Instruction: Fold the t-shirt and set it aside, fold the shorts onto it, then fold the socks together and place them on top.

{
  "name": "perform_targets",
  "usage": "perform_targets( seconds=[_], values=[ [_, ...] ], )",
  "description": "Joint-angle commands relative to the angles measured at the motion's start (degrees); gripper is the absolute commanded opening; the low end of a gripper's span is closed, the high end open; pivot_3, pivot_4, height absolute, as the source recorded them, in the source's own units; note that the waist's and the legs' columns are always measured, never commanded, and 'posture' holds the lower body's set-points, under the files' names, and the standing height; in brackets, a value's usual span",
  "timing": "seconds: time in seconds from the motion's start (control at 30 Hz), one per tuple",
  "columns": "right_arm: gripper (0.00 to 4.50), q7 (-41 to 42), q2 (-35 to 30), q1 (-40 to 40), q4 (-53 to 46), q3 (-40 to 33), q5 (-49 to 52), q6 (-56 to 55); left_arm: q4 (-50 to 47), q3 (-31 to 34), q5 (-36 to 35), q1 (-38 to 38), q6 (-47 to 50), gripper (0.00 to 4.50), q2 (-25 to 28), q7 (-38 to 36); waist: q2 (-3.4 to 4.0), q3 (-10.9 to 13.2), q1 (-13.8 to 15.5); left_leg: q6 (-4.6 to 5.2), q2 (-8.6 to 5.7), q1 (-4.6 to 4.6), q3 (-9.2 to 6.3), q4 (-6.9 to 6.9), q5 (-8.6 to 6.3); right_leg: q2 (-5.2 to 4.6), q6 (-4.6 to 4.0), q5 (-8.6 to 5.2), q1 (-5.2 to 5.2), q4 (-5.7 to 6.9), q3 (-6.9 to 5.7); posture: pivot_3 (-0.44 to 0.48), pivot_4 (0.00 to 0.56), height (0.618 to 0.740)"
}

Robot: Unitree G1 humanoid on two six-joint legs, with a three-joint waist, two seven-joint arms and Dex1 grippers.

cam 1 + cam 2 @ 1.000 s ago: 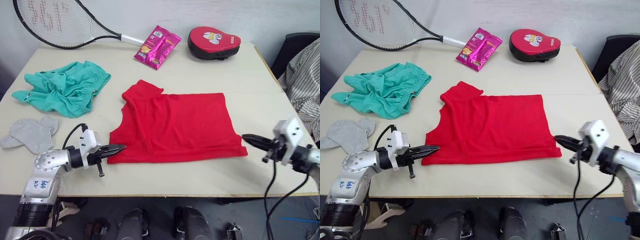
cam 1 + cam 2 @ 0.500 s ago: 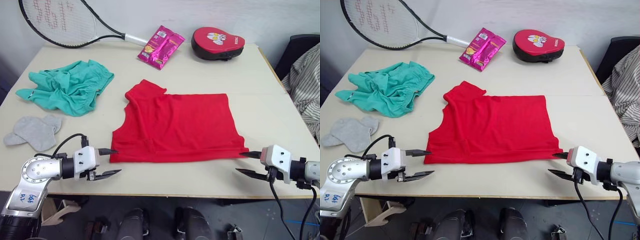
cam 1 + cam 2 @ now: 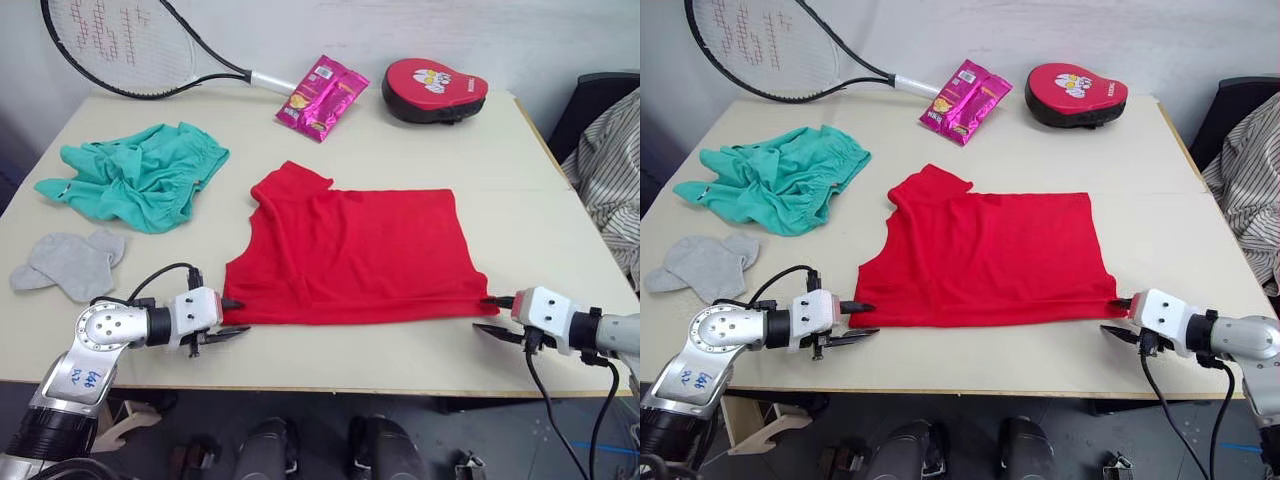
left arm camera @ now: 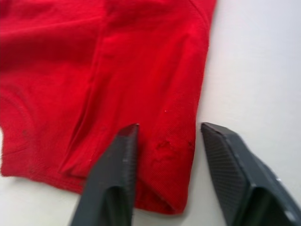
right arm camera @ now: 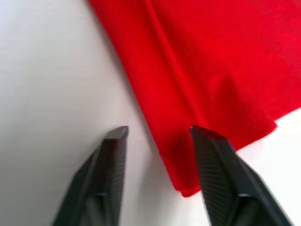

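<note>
The red t-shirt lies flat and folded in the middle of the table. My left gripper is open at its near left corner; in the left wrist view that corner sits between the two fingers. At the near right corner my right gripper is open too, and the hem edge lies between its fingers. The crumpled teal shorts rest at the far left. The grey socks lie near the left edge, in front of the shorts.
A tennis racket, a pink snack packet and a red padded mitt line the far edge. A striped cloth hangs over a chair beyond the right edge. The table's front edge runs just below both grippers.
Both grippers were shut a few seconds ago, then opened and dropped low. Now they have slid forward so each open gripper straddles a near corner of the t-shirt.
</note>
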Motion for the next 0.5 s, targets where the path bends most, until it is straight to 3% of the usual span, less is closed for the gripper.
perform_targets(
  seconds=[0.03, 0.1, 0.27, 0.5],
  values=[
    [0.74, 0.2, -0.9, 0.0, 1.9, 1.5, -1.7, 2.4, 4.1, -0.9, 2.9, -0.3, 0.5, 0.67, 1.0, 0.6, 0.0, 0.0, 0.0, 0.02, 0.0, 0.24, 0.0, -0.08, -0.04, -0.01, -0.01, 0.0, 0.24, -0.07, 0.01, 0.0, 0.15, 0.74],
    [0.06, 0.2, -1.0, -0.4, 1.9, 1.9, -1.6, 3.0, 5.5, -1.2, 2.8, -0.7, 0.1, 0.07, 1.1, 0.2, 0.01, -0.1, 0.0, 0.25, 0.01, 0.64, -0.01, -0.38, -0.21, -0.01, -0.05, 0.01, 0.6, -0.35, 0.01, 0.0, 0.15, 0.74],
    [0.02, 2.6, -2.2, 0.7, -0.7, 2.0, -0.1, 5.9, 3.6, -0.5, 0.6, 0.7, -0.9, 0.03, 2.2, -2.0, 0.2, -0.3, 0.0, 0.08, 0.01, 0.67, -0.01, -0.76, -0.07, 0.0, -0.13, 0.05, 0.54, -0.62, -0.02, 0.0, 0.15, 0.74],
    [0.02, 5.2, -6.9, 9.9, -12.6, -2.9, 4.9, 14.9, -10.6, 6.2, -3.7, 10.2, 7.0, 0.03, 6.2, -1.2, 0.21, -0.3, 0.0, 0.01, 0.04, 0.54, -0.04, -0.93, 0.05, 0.05, -0.17, -0.13, 0.49, -0.81, -0.15, 0.0, 0.15, 0.74]
  ],
)
